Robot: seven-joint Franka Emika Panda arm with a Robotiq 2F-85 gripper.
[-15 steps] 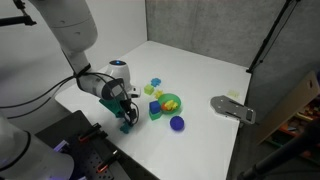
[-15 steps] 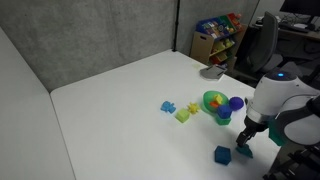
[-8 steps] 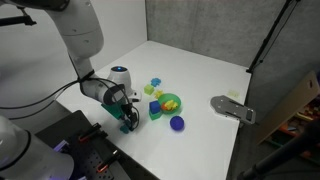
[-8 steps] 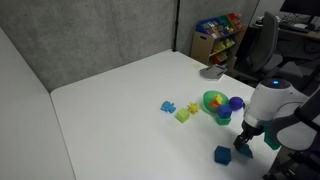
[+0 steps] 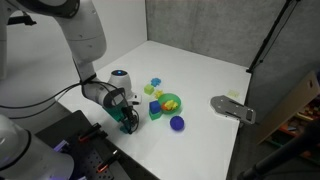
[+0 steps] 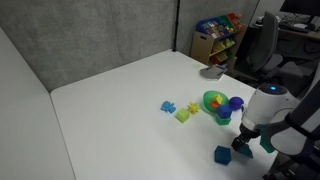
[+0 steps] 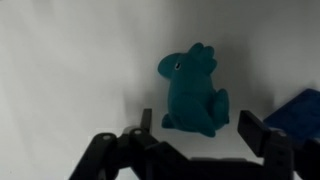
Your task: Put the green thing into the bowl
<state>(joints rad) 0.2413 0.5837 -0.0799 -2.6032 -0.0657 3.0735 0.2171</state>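
Tool (image 7: pixel 196 116), released and spread, straddles the green thing (image 7: pixel 193 85); its long axis runs away from the tool, snout turned from the dark blue cube (image 7: pixel 302 110).

On your white table (image 5: pixel 200 70) you have a blue-purple ball (image 5: pixel 177 123), a light blue toy (image 6: pixel 168 106) just beside a yellow-green block (image 6: pixel 183 114), and a dark blue cube (image 6: pixel 222 154) near the edge. A grey tool (image 5: pixel 232 108) lies well apart from them at another edge. Behind the table stands a toy shelf (image 6: pixel 217 38).
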